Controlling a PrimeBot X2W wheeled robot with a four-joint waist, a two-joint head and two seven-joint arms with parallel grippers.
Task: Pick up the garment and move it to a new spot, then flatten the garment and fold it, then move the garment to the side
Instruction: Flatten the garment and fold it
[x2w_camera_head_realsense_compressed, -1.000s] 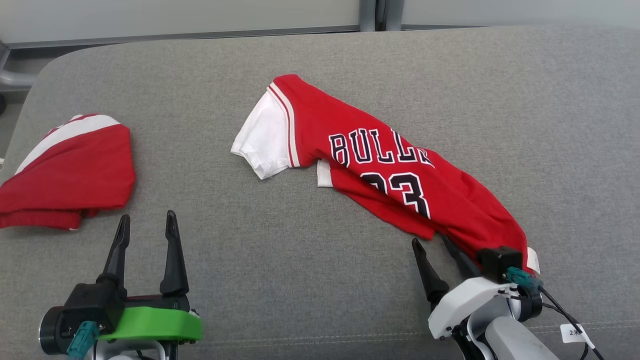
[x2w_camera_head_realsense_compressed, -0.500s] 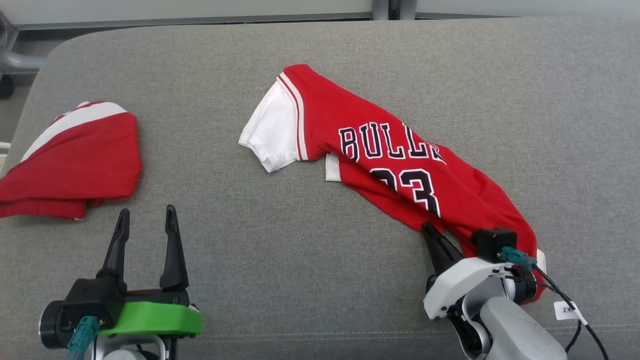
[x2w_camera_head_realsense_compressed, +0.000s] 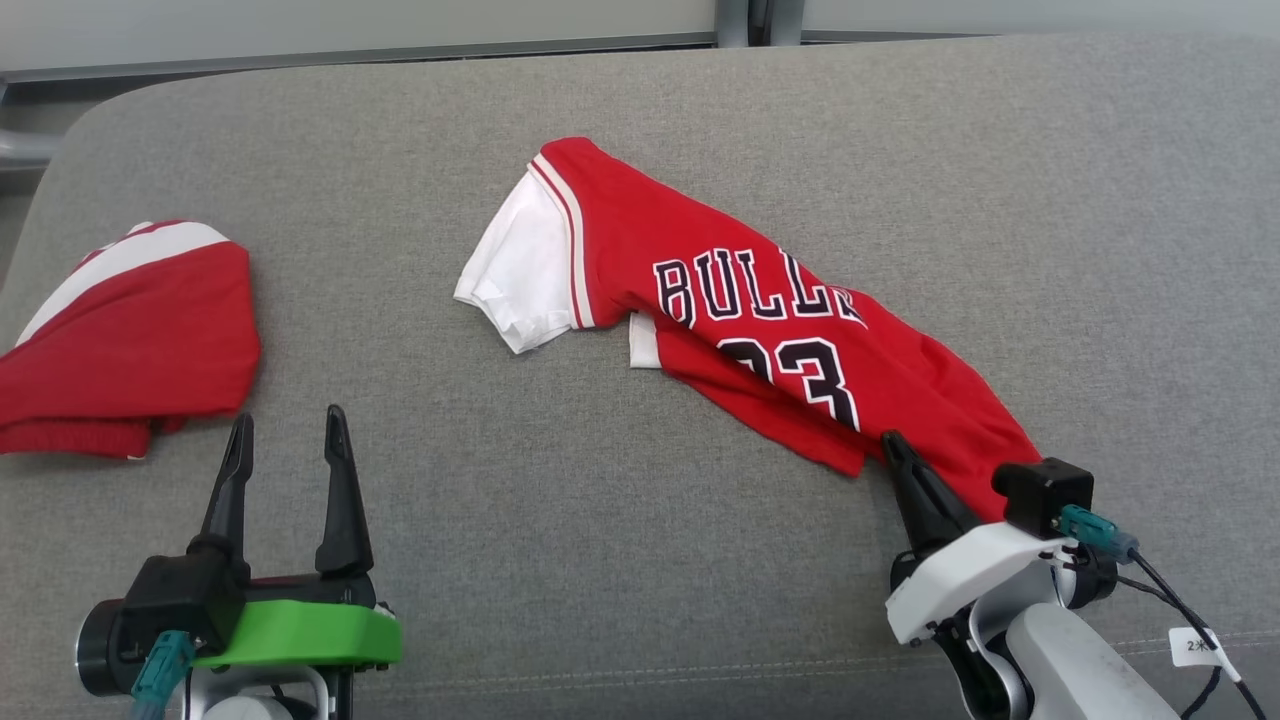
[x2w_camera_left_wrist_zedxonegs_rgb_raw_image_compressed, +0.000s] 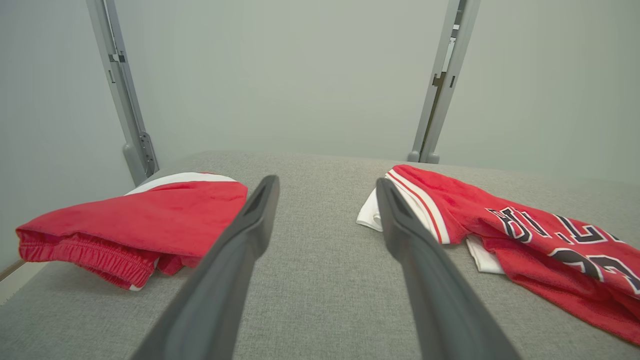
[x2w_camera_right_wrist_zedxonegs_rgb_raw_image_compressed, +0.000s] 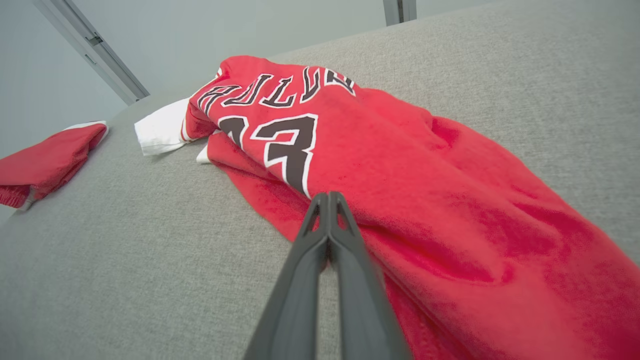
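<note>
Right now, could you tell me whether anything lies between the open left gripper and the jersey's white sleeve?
Nothing visible does. Bare grey cushion is all that lies between the left gripper and the white sleeve of the jersey. The red shorts sit off to the left, clear of that path.

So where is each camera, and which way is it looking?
Head view: up on the robot's head, looking forward and down at the grey cushion, jersey and shorts; left gripper and right gripper show at the bottom.
Left wrist view: on the left wrist, low, looking along its open fingers between both garments.
Right wrist view: on the right wrist, looking along its closed fingers at the jersey's hem.
Shared: all three see the jersey and the shorts.
</note>
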